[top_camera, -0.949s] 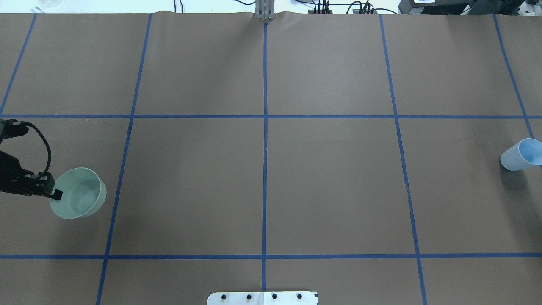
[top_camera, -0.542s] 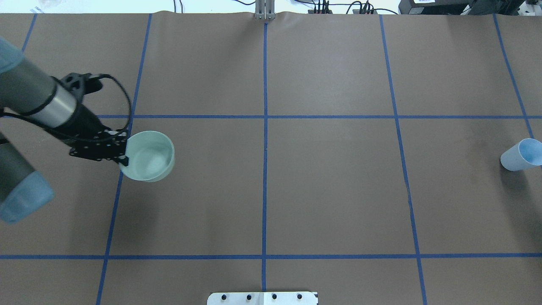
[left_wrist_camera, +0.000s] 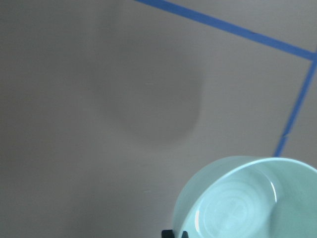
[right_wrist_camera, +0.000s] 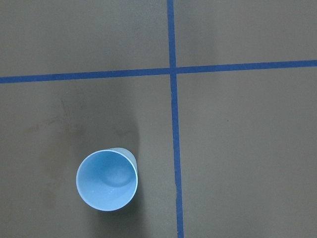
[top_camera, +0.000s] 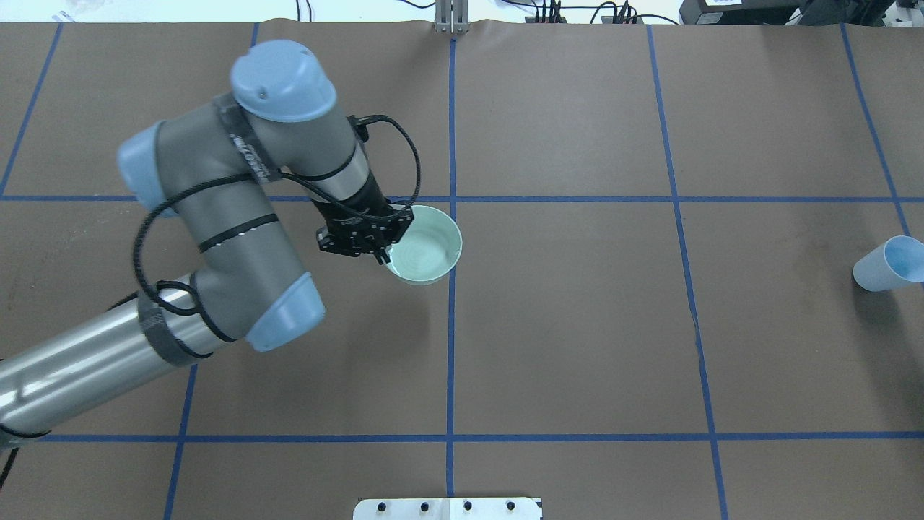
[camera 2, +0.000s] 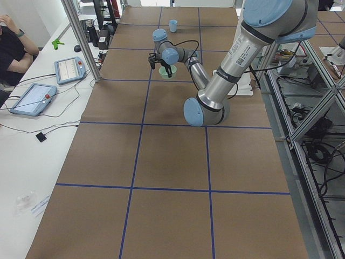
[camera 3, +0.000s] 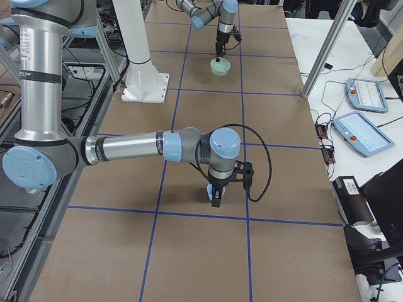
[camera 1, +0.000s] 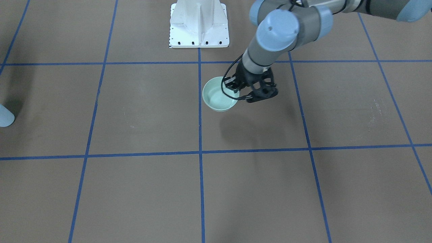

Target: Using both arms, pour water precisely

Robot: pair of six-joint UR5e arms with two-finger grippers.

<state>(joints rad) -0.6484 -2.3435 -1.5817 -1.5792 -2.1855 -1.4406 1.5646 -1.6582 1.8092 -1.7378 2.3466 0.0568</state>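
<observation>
Two fingers of the left gripper pinch the rim of the mint bowl, holding it level above the table near its middle, probably so nothing spills; the right gripper hangs over the blue cup; whether that claw is spread, I cannot tell.

Left arm spans table left half, blocking passage. Bowl at centre line. Open surface between bowl and cup. Pedestal at robot-side edge.
</observation>
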